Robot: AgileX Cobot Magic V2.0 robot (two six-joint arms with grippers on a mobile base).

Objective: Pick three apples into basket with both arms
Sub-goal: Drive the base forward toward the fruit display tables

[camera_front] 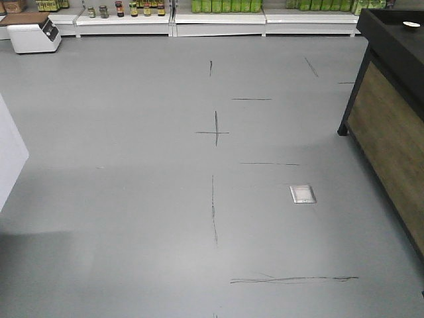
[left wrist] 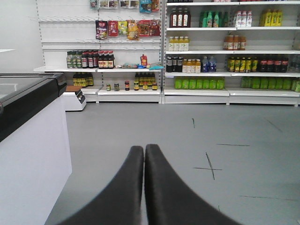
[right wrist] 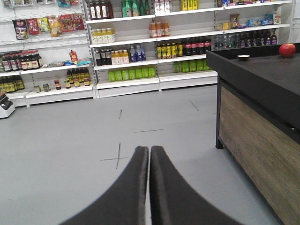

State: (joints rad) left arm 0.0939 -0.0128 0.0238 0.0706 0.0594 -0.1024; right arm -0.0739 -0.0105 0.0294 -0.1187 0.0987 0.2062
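Note:
One red apple (right wrist: pixel 287 49) lies on the black top of a wood-sided counter (right wrist: pixel 262 89) at the far right of the right wrist view. The basket is out of view in every frame. My left gripper (left wrist: pixel 144 149) is shut with nothing in it, held above the grey floor and facing the shop shelves. My right gripper (right wrist: pixel 149 150) is likewise shut and empty, pointing across the floor, with the counter off to its right. Neither arm shows in the front view.
The counter (camera_front: pixel 391 119) stands at the right. A white chest freezer (left wrist: pixel 28 140) with a black rim is close on the left. Shelves of bottles and jars (left wrist: pixel 187 51) line the far wall. A white scale (camera_front: pixel 33 33) and a metal floor plate (camera_front: pixel 303 193) sit on the floor.

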